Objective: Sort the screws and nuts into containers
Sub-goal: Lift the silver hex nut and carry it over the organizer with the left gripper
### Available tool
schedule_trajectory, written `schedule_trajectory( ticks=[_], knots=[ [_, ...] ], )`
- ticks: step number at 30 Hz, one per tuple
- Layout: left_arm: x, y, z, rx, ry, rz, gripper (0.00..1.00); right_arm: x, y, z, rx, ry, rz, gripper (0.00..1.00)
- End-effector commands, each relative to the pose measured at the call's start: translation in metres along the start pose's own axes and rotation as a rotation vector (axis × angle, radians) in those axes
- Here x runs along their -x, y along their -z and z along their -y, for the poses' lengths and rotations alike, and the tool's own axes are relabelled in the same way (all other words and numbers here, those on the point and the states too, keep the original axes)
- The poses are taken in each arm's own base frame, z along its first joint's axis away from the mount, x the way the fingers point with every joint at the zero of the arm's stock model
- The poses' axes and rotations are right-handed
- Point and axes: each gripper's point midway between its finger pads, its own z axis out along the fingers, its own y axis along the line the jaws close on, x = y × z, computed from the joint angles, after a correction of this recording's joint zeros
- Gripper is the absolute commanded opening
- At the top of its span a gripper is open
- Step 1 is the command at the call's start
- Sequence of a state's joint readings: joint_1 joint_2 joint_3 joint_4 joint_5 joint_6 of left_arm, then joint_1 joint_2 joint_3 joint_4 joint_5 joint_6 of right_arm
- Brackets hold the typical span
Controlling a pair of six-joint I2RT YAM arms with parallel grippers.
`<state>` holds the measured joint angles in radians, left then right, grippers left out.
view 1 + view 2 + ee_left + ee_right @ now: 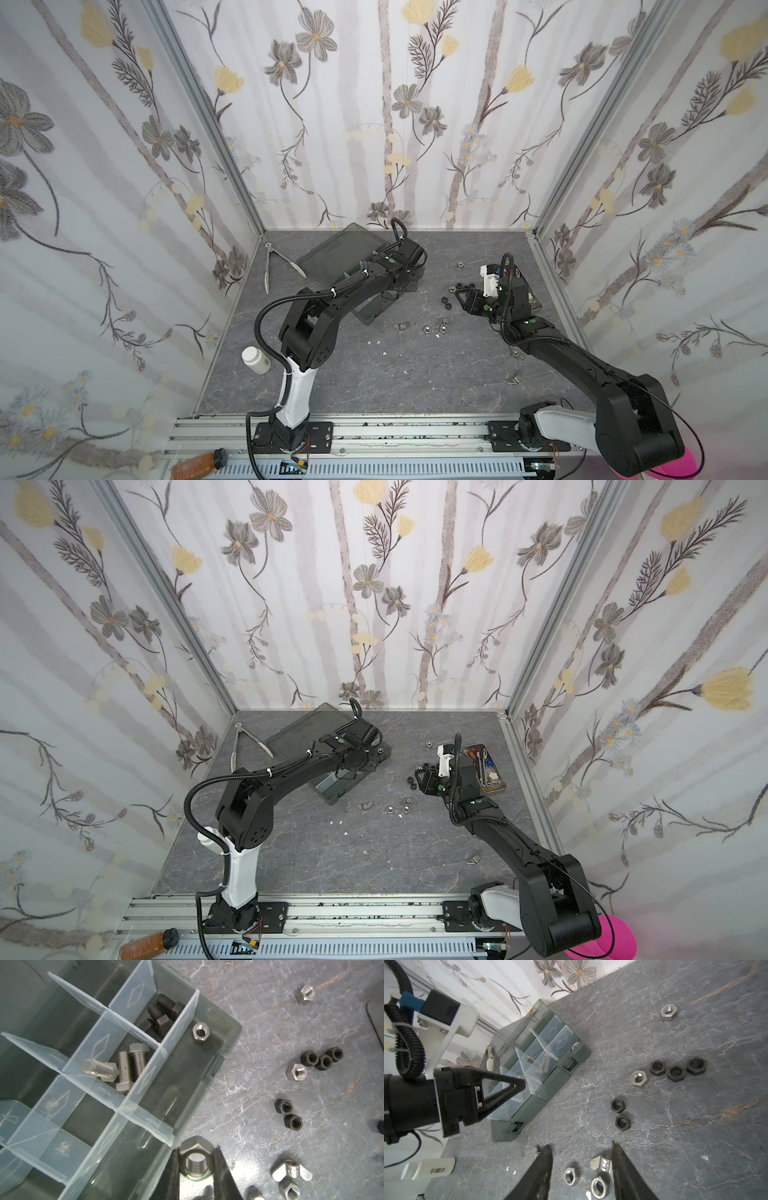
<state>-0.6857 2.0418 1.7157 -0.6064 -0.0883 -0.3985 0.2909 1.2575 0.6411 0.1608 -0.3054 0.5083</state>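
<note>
Your silver nut (pixel 194 1162) is clamped in the left gripper (pixel 195 1156), hanging at the rim of the organizer box (pixel 234 1030), probably over its outer row, though you can't quite tell from the wrist view. Inside you've got silver screws (pixel 126 1066) in one compartment, black screws (pixel 164 1014) in the next, and a lone nut (pixel 200 1033) in the corner one. Your right gripper (pixel 581 1147) is apart and empty over loose silver nuts (pixel 571 1176) on the table (pixel 695 1126), black nuts (pixel 658 1067) nearby

A: Where is there room to pass?
B: Over the front of the gray table (pixel 374 386). It is mostly bare.
A: What is in the way?
B: Loose nuts (pixel 657 1067) lie between the organizer box (pixel 560 1082) and the tool tray (pixel 495 792).
</note>
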Motion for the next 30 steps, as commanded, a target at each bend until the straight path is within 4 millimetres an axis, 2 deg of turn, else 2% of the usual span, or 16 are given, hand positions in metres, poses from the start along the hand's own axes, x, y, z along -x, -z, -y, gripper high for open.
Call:
schedule_trajectory(
  ticks=[1,10,23,29,30],
  knots=[
    [0.007,-0.001,-0.009,0.011,-0.007,-0.001,0.20,0.007,-0.008,-0.012,0.046,0.009,0.003,0.48],
    [0.015,-0.014,-0.028,0.016,0.017,-0.016,0.20,-0.004,-0.028,-0.020,0.061,0.032,-0.084,0.48],
    [0.014,-0.039,-0.023,-0.005,0.019,-0.049,0.22,-0.024,-0.035,-0.019,0.046,0.054,-0.148,0.49],
    [0.015,-0.041,-0.025,0.003,0.023,-0.048,0.39,-0.033,-0.034,-0.019,0.020,0.088,-0.174,0.51],
    [0.016,-0.039,-0.025,0.003,0.025,-0.045,0.41,-0.023,-0.034,-0.027,0.027,0.102,-0.153,0.52]
  ],
)
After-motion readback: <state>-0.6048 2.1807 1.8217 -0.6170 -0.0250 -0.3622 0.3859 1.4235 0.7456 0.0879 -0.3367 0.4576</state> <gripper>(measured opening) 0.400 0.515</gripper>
